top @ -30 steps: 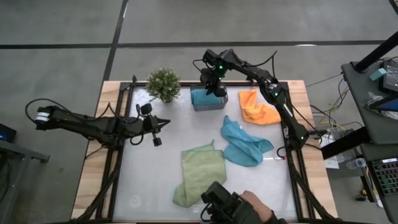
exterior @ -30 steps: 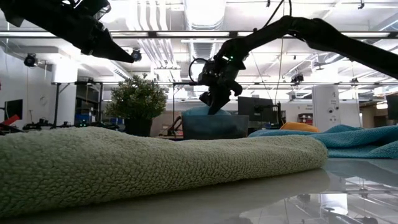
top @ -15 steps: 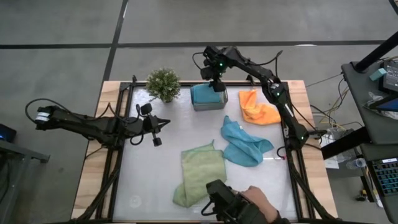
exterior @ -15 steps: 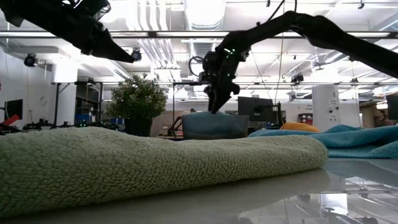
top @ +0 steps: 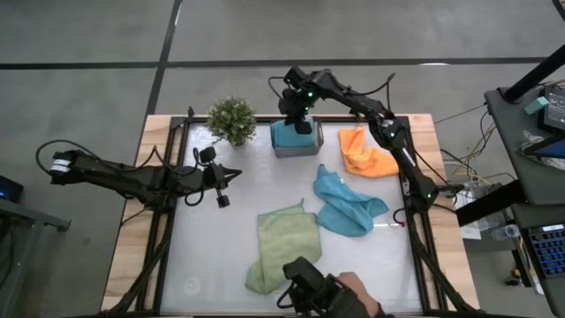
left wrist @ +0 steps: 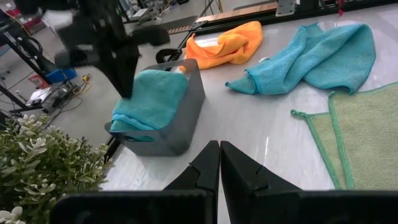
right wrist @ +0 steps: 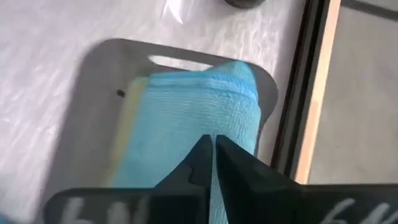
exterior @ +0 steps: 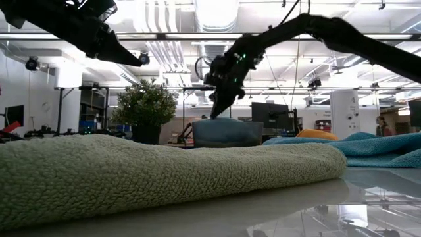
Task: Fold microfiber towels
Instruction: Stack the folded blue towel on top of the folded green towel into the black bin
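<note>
A folded teal-blue towel (top: pixel 291 136) lies in the grey bin (top: pixel 297 151) at the table's far edge. My right gripper (right wrist: pixel 212 146) is shut and points down at the top of that towel, also seen in the low view (exterior: pixel 214 113). On the table lie an orange towel (top: pixel 366 152) crumpled at the far right, a teal-blue towel (top: pixel 346 203) crumpled right of centre, and a light green towel (top: pixel 284 247) spread loosely near the front. My left gripper (top: pixel 235 174) is shut and hangs in the air at the table's left side, touching nothing. My right gripper's shut fingertips (left wrist: pixel 126 87) stand at the upper edge of the folded teal-blue towel (left wrist: pixel 152 93) in the bin, slanting down from above. Whether they touch the cloth I cannot tell.
A small green potted plant (top: pixel 232 120) stands left of the bin at the far edge. A person's hand with a dark device (top: pixel 322 296) reaches in over the near edge, close to the light green towel. Bare table top (top: pixel 212 247) lies at the left.
My right gripper has come up a little off the folded teal-blue towel in the bin, tipped and swung slightly toward the table's left, and its fingers have shut. The towel has stayed in the bin.
</note>
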Robot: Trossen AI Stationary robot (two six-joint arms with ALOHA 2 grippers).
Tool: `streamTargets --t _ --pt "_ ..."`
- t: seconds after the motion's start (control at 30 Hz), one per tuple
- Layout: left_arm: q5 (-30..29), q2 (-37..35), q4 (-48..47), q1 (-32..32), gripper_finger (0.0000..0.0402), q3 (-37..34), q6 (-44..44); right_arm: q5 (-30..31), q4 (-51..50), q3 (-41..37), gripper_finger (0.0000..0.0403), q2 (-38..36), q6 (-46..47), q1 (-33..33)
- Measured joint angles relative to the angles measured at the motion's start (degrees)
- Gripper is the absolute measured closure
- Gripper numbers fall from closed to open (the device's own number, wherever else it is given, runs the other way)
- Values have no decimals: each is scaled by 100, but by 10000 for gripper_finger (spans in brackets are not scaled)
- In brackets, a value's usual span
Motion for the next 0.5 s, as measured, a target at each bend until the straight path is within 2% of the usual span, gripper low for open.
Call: streamTargets --t 0.37,0.5 --pt "0 0 -5 0 402 0 5 54 172 -41 394 561 100 134" --pt "0 0 -4 0 402 0 2 473 194 -37 394 437 60 197"
